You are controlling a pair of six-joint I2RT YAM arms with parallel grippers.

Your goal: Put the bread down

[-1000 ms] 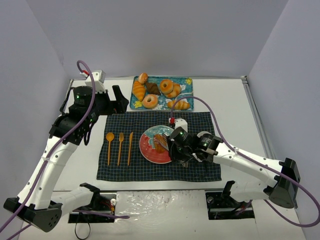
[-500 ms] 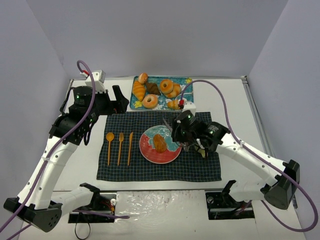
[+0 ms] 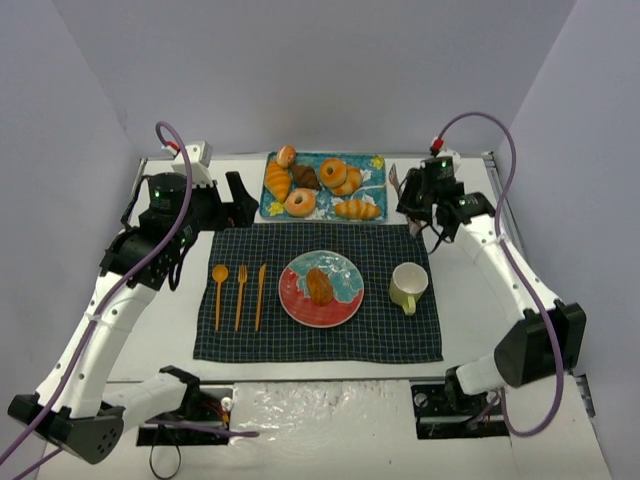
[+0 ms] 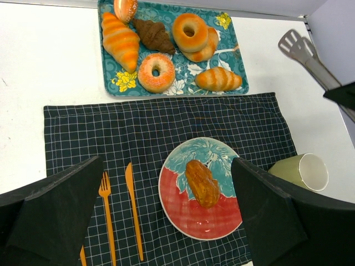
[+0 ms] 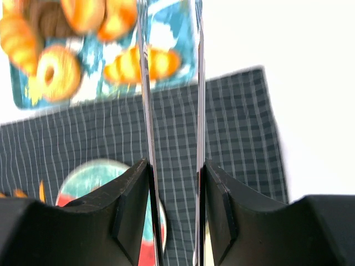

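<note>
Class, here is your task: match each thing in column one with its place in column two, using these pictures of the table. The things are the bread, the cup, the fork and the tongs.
Column one:
1. bread
2. cup
3. fork
4. tongs

Column two:
A. held in the right gripper
B. on the cloth, left of the plate
C. on the plate
D. right of the plate

Pairs: 1-C, 2-D, 3-B, 4-A
</note>
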